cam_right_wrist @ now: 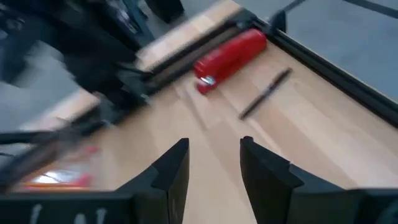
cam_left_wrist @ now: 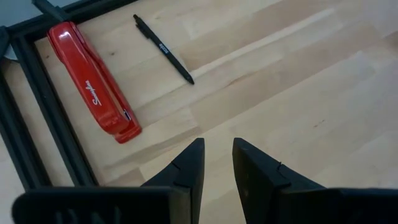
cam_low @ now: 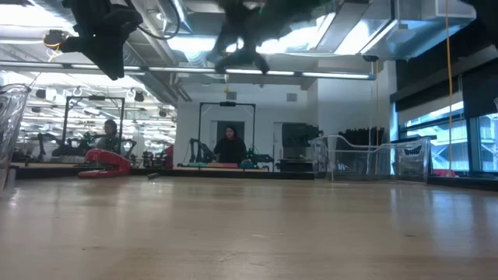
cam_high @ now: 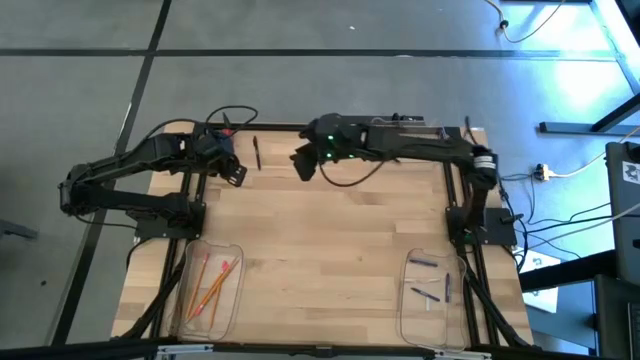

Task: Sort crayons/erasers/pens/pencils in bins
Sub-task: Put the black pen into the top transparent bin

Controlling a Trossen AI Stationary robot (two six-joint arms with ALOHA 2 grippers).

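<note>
A black pen [cam_high: 257, 152] lies on the wooden table near the far edge, between my two grippers; it also shows in the left wrist view [cam_left_wrist: 163, 48] and the right wrist view [cam_right_wrist: 264, 93]. My left gripper [cam_high: 236, 173] [cam_left_wrist: 217, 155] hovers just left of it, open by a narrow gap and empty. My right gripper [cam_high: 303, 164] [cam_right_wrist: 214, 149] hovers just right of it, open and empty. Orange-yellow pencils [cam_high: 212, 283] lie in a clear bin [cam_high: 188, 300] at the near left. Short dark blue crayons [cam_high: 424, 262] lie in a clear bin [cam_high: 408, 310] at the near right.
A red stapler [cam_left_wrist: 93, 81] [cam_right_wrist: 230, 53] lies by the table's far-left corner, close to the pen and the black frame rail [cam_left_wrist: 43, 112]. Bare wood [cam_high: 330, 250] spans the table's middle. People show in the room beyond the table [cam_low: 229, 144].
</note>
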